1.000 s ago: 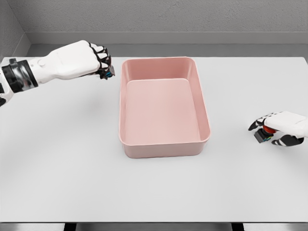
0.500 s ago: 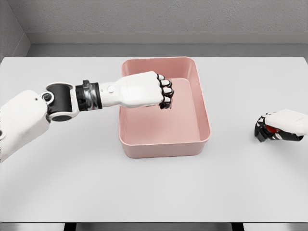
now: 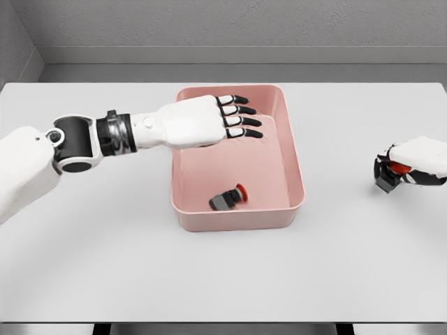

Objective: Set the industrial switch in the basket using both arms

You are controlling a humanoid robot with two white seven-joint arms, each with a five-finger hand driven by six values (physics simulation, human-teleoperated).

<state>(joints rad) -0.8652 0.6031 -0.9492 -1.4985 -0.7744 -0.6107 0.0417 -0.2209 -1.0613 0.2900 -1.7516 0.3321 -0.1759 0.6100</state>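
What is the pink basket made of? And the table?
The pink basket looks like smooth matte plastic: one even colour, rounded corners, soft sheen, though a render cannot prove it. The table seems a plain matte white board, flat with no grain or shine.

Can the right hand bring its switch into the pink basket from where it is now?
Probably yes. The right hand grips a switch at the table's right side, and nothing shows between it and the basket. The left hand hovers open over the far part only.
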